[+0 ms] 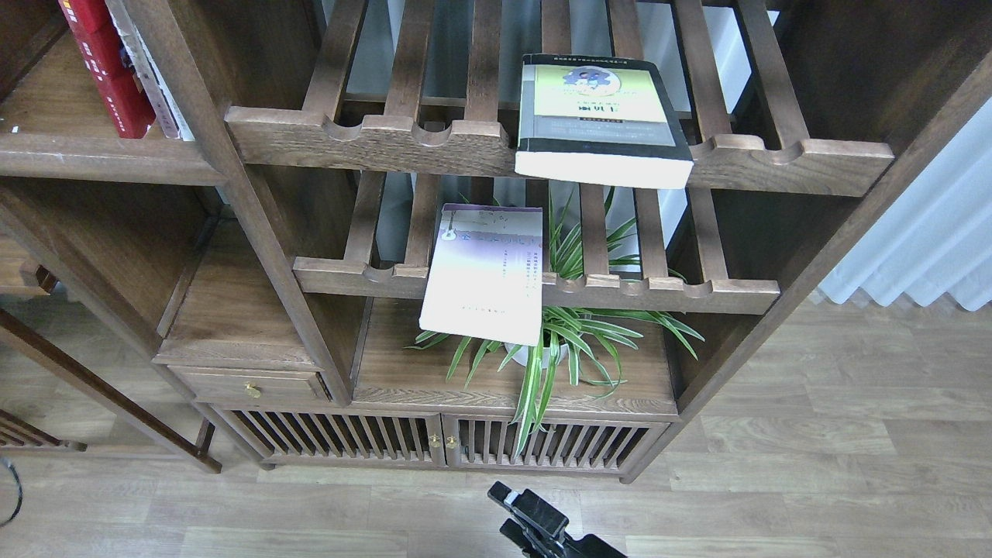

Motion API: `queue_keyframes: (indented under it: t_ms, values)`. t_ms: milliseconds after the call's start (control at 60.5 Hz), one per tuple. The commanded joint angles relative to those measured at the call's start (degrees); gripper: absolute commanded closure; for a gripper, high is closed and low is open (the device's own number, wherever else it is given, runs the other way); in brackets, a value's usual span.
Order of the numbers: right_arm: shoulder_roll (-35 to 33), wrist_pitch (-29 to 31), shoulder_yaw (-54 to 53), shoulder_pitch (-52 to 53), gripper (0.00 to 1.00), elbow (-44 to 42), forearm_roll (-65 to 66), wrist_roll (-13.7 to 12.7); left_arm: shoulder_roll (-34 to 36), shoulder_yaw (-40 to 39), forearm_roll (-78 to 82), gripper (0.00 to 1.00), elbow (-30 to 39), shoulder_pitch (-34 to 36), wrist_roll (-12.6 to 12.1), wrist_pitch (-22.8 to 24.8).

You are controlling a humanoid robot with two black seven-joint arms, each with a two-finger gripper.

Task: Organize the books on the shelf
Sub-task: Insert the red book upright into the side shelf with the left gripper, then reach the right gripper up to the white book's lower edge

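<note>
Lavender book (484, 271) overhangs mid-frame rack; take it flat to shelf (93, 155), upper left. Gripper (518, 513) bottom-center: jaws open.

solid shelf (101, 155), red book (108, 70) standing on it

Two books (604, 116) on wooden racks (372, 139)

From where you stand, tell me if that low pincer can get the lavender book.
Probably yes: the pincer hangs low and apart, with floor, plant and cabinet front between, and the lavender book overhangs the slatted rack toward it.
</note>
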State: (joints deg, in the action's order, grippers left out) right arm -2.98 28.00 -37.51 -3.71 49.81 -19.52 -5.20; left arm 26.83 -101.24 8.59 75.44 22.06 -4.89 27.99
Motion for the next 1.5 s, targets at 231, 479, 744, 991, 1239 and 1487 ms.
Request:
queue_keyframes:
  t_ms: [231,479,744,991,1239,1487]
  values:
    - [0.43,0.00,-1.78,-1.39,0.01,1.95,-0.17,2.82,-3.19,-0.97,-3.49,0.01,4.71,-15.20,-0.30,0.01]
    - [0.43,0.00,-5.38,-1.39,0.01,2.04,-0.26,3.44,-7.32,1.05,-3.49,0.00,4.54,-22.05,-0.91,0.01]
    - [0.16,0.00,-6.35,-2.09,0.01,1.78,-0.26,4.05,-10.39,3.07,-3.49,0.00,3.22,-23.55,-0.91,0.01]
    - [-0.71,0.00,-7.76,-4.11,0.01,5.03,-2.89,5.63,-10.66,5.62,-3.49,0.00,1.29,-25.75,-0.65,0.01]
    - [-6.95,0.00,-14.26,-4.91,0.01,12.15,-3.60,6.08,-10.66,5.62,-3.49,0.00,-3.28,-27.07,-0.82,0.01]
    - [-6.43,0.00,-14.00,-4.38,0.01,11.62,-2.72,5.99,-10.66,5.88,-3.49,0.00,-4.95,-28.82,-0.65,0.01]
